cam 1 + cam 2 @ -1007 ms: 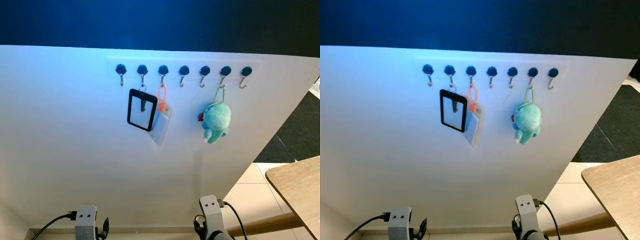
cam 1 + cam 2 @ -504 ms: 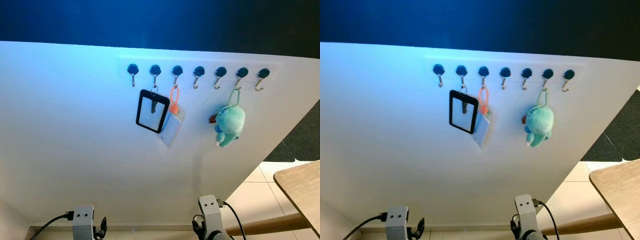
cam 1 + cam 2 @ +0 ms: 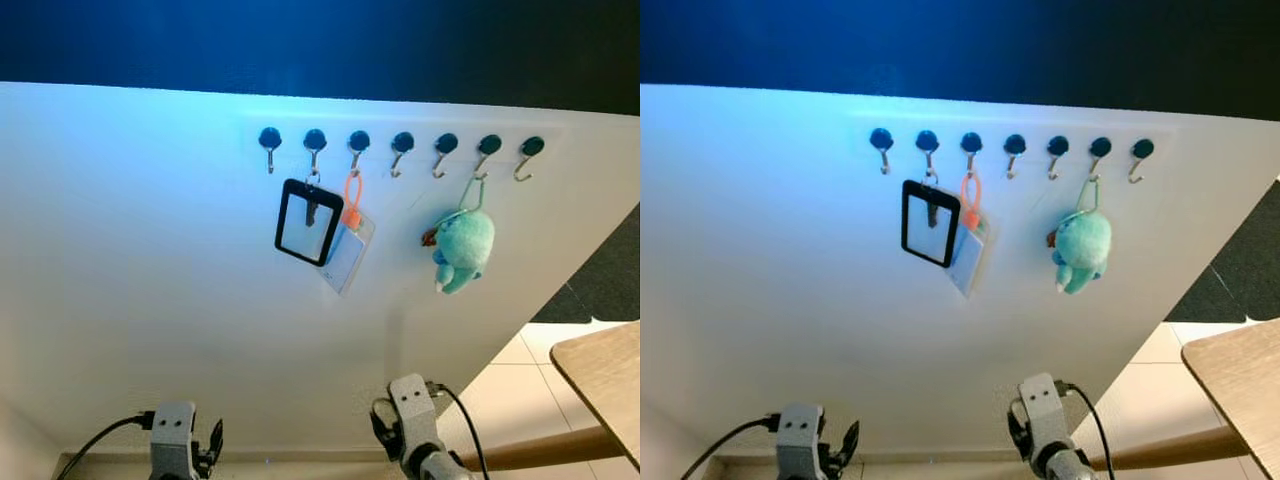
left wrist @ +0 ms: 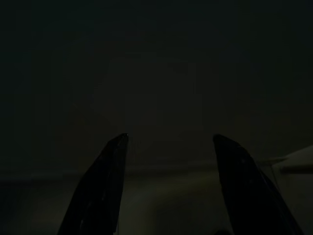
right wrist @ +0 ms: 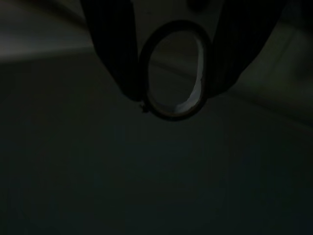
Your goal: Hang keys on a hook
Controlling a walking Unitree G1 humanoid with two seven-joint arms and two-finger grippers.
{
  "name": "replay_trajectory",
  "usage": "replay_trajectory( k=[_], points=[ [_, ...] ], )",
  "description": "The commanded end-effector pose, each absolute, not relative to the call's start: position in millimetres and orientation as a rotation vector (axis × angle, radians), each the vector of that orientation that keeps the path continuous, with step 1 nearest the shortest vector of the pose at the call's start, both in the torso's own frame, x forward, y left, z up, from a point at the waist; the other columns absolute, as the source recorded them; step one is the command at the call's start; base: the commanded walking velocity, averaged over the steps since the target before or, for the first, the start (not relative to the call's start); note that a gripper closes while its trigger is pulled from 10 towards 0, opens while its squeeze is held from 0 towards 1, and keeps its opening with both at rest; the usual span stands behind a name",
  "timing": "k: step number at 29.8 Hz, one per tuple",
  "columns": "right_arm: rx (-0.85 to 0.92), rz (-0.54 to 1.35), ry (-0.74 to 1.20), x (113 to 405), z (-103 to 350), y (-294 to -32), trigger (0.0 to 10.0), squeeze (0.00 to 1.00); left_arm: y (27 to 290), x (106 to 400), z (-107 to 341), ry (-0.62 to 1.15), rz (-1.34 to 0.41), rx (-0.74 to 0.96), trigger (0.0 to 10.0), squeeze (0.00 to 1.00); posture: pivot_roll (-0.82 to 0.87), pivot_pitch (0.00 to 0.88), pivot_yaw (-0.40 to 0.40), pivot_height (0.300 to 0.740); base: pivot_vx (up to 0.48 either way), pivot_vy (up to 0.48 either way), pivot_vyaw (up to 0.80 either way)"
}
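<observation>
On white wall, hook row (image 3: 402, 143), black badge holder (image 3: 308, 221), teal plush (image 3: 463, 243), right hand (image 5: 172, 93) pinching key ring (image 5: 174, 69), left hand (image 4: 168, 139) spread.

No lettering, label or number can be read anywhere.

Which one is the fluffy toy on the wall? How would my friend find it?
Look at the white wall with a row of seven dark hooks. The plush toy dangles from the second hook from the right. It is the only soft, teal, round thing; the others are flat card holders.
</observation>
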State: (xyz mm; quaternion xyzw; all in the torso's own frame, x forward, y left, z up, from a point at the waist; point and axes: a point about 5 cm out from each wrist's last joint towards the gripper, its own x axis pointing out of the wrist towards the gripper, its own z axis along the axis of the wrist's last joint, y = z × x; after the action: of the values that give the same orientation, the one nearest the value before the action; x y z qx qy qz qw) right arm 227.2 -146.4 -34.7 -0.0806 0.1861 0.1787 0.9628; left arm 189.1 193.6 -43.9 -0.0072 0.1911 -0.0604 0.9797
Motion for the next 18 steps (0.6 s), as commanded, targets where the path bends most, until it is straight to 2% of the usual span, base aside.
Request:
replay_trajectory(
  k=[1,8,13,18],
  points=[
    [-0.169,0.401,0.288,222.0,-28.0,-147.2,10.0,0.0,200.7,184.5,-41.7,0.369,-0.142,0.029,10.0,0.0,0.07,0.057,-0.039,0.74,0.0,0.0,0.0],
    [-0.154,0.437,0.074,218.6,-2.1,-146.7,10.0,0.0,200.3,187.6,-28.7,0.269,-0.139,0.018,10.0,0.0,0.07,0.067,-0.033,0.74,0.0,0.0,0.0],
    [-0.098,0.453,-0.268,227.3,66.2,-140.3,10.0,0.0,197.4,188.7,-27.1,0.255,-0.125,0.013,10.0,0.0,0.07,0.076,-0.029,0.74,0.0,0.0,0.0],
    [-0.071,0.492,-0.378,231.9,97.4,-132.0,10.0,0.0,196.1,188.4,-28.7,0.265,-0.125,0.014,10.0,0.0,0.06,0.08,-0.023,0.74,0.0,0.0,0.0]
  ],
)
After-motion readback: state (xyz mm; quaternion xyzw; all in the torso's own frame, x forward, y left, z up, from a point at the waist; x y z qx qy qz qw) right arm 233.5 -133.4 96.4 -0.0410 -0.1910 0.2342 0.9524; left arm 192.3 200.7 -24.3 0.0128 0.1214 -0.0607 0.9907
